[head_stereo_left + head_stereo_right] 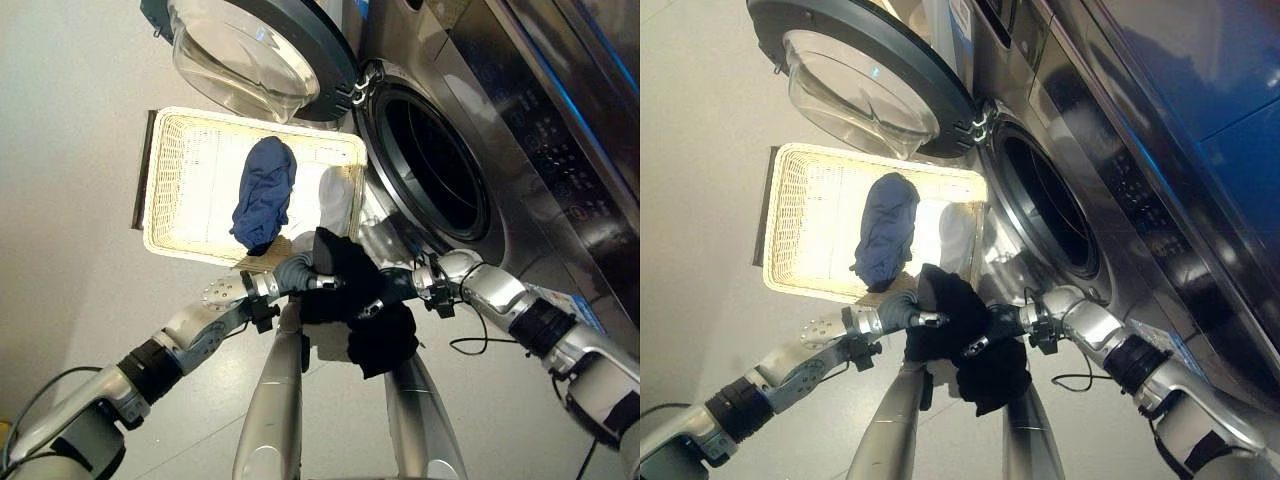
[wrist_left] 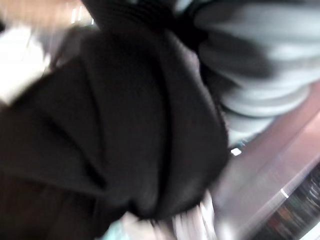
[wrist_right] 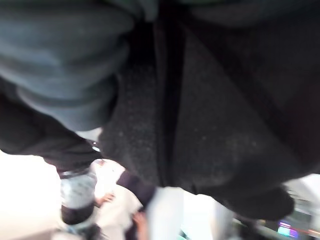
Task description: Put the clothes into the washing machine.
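Observation:
A black garment (image 1: 352, 300) hangs in the air between my two hands, in front of and below the washing machine's round opening (image 1: 435, 165). My left hand (image 1: 298, 272) is opening at its upper left part, with one silver finger lying across the cloth. My right hand (image 1: 398, 285) holds the right side, its fingers mostly buried in the folds. The lower end of the garment droops below both hands. Both wrist views show the black cloth (image 2: 115, 140) pressed close against each hand. The machine's door (image 1: 250, 50) stands wide open.
A cream laundry basket (image 1: 170, 180) sits on the floor left of the machine, under the open door. A blue garment (image 1: 265, 190) and a white one (image 1: 335, 195) lie in it. Pale floor stretches to the left.

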